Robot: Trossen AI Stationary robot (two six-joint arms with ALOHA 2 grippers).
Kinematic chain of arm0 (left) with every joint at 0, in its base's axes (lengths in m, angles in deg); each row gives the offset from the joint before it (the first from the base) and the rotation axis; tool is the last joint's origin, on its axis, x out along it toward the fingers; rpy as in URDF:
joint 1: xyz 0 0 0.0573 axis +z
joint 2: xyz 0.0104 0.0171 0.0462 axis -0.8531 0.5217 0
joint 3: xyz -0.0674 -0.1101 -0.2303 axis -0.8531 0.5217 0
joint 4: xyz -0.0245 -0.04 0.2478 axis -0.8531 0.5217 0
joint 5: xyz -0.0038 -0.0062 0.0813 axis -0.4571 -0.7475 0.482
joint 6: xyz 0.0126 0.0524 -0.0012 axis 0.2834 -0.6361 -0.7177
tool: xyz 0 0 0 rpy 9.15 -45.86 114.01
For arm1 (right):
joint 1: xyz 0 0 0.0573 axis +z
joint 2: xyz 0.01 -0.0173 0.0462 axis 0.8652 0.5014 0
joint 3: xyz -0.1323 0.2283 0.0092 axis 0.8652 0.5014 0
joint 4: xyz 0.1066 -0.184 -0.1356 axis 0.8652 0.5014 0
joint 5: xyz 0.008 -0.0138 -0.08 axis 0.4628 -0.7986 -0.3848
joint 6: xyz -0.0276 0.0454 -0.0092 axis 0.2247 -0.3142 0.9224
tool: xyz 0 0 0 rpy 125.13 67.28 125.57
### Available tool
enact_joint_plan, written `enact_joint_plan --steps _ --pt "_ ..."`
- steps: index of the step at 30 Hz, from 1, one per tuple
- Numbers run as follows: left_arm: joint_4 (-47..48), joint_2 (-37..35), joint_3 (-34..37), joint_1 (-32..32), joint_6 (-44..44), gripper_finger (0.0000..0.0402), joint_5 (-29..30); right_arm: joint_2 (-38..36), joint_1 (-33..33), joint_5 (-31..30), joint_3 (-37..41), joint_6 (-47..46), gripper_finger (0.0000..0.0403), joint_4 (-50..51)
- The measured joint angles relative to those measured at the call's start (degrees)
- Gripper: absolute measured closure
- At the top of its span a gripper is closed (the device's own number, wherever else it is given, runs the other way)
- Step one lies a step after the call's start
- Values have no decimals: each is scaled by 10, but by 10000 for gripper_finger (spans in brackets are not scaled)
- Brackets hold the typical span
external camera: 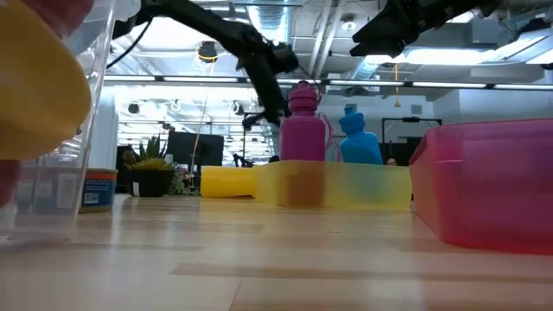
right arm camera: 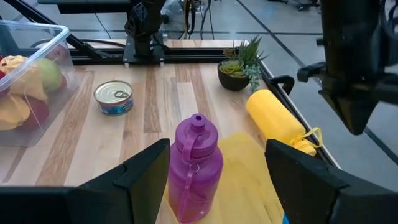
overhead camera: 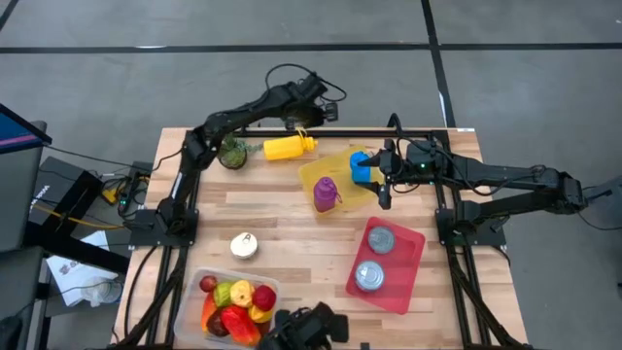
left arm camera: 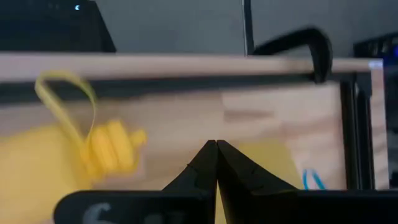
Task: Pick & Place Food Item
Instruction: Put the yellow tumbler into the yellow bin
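Clear plastic bin of mixed fruit at the table's near-left corner, partly cut off by the picture's edge; individual fruits hard to tell apart. Right gripper, fingers apart and empty, hangs over the yellow flat tray beside the upright purple plastic bottle; the blue bottle is partly hidden under that arm. Left gripper, fingers pressed together and empty, above the lying yellow bottle. Red tray holds two silver tins.
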Motion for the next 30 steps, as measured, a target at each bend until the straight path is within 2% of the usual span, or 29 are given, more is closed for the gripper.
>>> enact_joint_plan --steps 2,6,14,24,30 --pt "-7 15 0 8 6 401 3 0 0 0 0 -3 148 0" --pt "6 26 1 30 7 401 46 0 0 0 0 -4 148 0" --pt "53 26 1 52 7 401 59 0 0 0 0 -5 148 3" --pt "81 26 45 40 -23 401 60 0 0 1 0 -10 148 7" --pt "106 20 90 44 -21 401 -31 0 1 2 0 -12 148 20"
